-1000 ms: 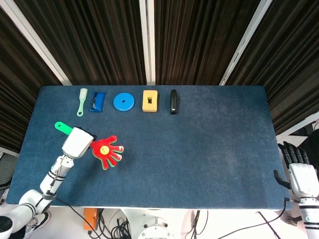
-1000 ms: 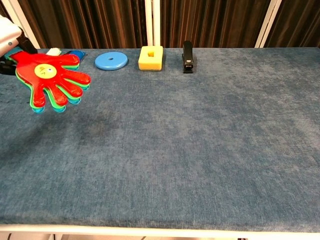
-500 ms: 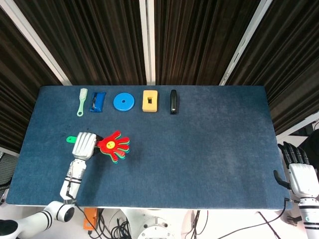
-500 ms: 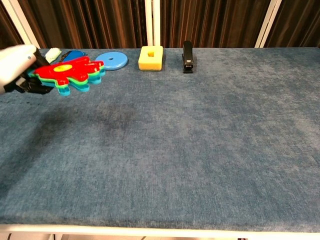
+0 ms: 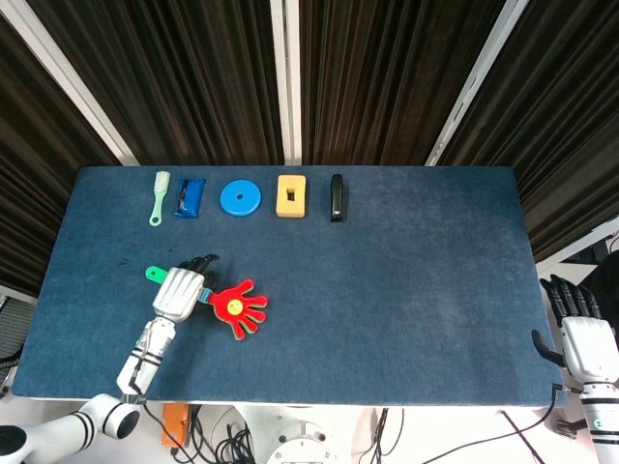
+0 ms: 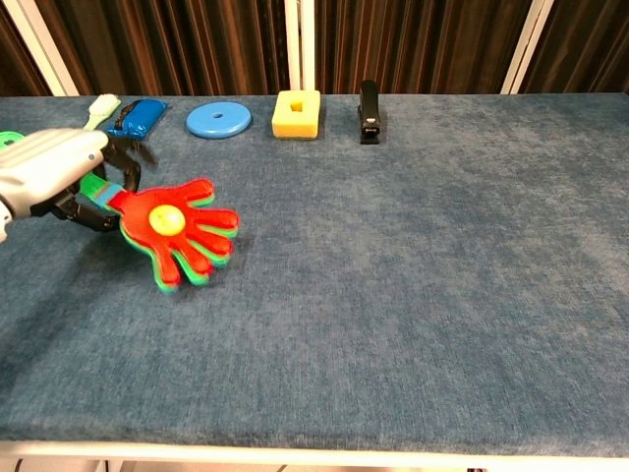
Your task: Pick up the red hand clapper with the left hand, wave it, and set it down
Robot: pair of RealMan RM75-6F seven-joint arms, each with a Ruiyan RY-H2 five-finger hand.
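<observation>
Tabletop [image 5: 406,290] in blue felt fills my view. Left hand [image 5: 178,291] [image 6: 51,169] opens around the green handle of the red hand clapper [image 5: 239,309] [image 6: 181,230], paddles low over the left front. Right hand [image 5: 582,338] hangs off the right edge, fingers spread, holding nothing.

Left hand [image 5: 180,291] lets go of the red hand clapper [image 5: 239,309] at the blue table [image 5: 406,251].
</observation>
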